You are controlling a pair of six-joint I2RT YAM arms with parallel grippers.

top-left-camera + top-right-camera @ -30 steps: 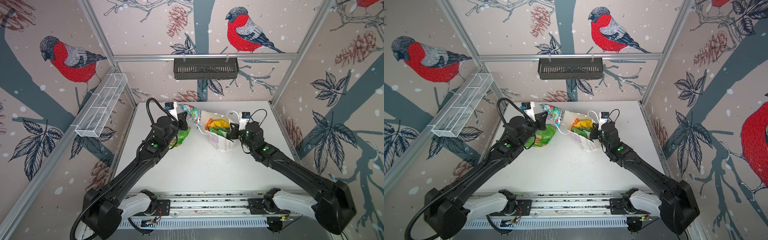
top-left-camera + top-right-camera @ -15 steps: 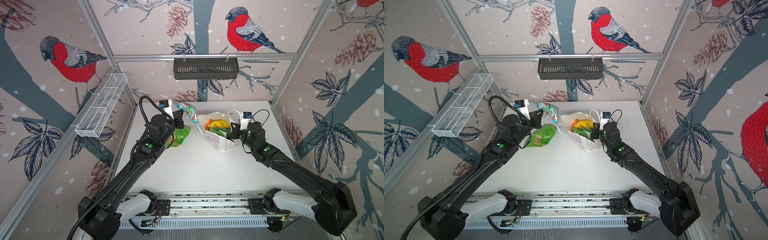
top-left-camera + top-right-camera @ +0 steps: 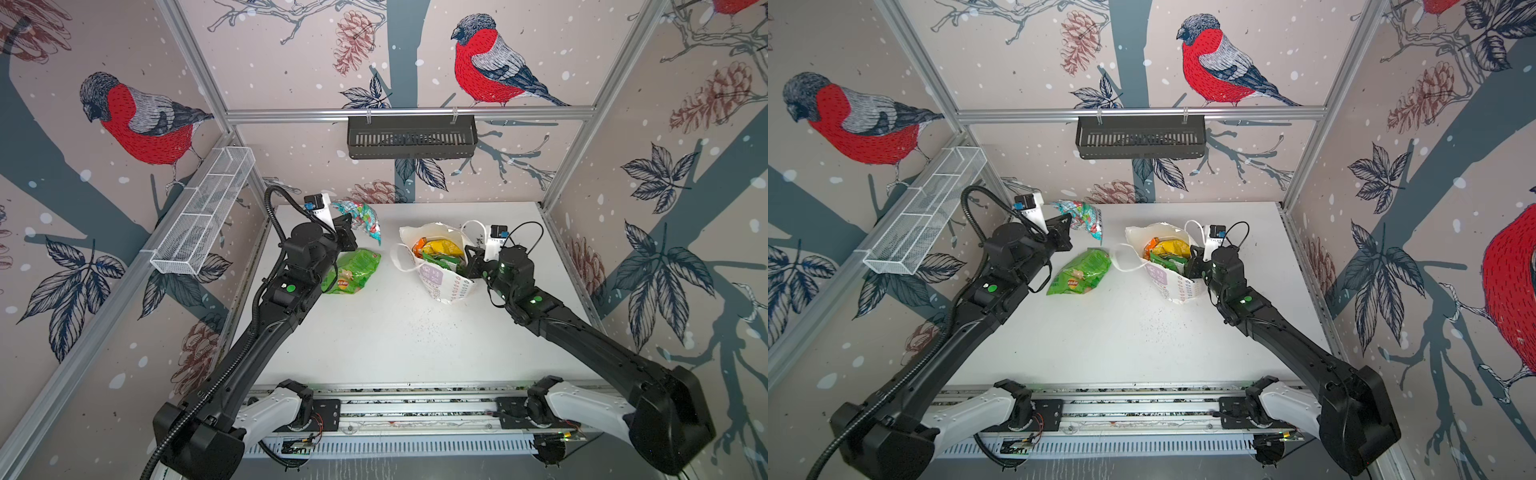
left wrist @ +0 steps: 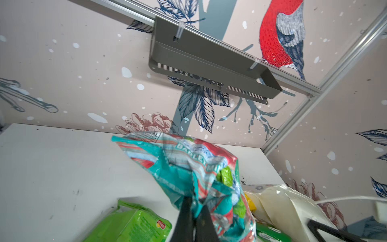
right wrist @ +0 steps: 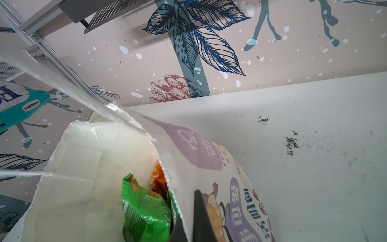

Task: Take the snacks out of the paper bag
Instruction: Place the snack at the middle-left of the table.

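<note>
While clamped at its right rim by the right end effector [image 5: 188, 220] — fingers pressed together on the paper wall — stands open on the bench [image 3: 395, 345], right of centre: paper bag [image 3: 446, 286]. Holds yellow, orange and green snacks [image 3: 439, 249] at its mouth. Left of it, lying flat on the bench, bright green packet [image 3: 353, 272]. Beyond that, raised off the bench near the far left corner, teal packet [image 3: 365, 220] — pinched by a crumpled edge in the left end effector [image 4: 195, 209].
</note>
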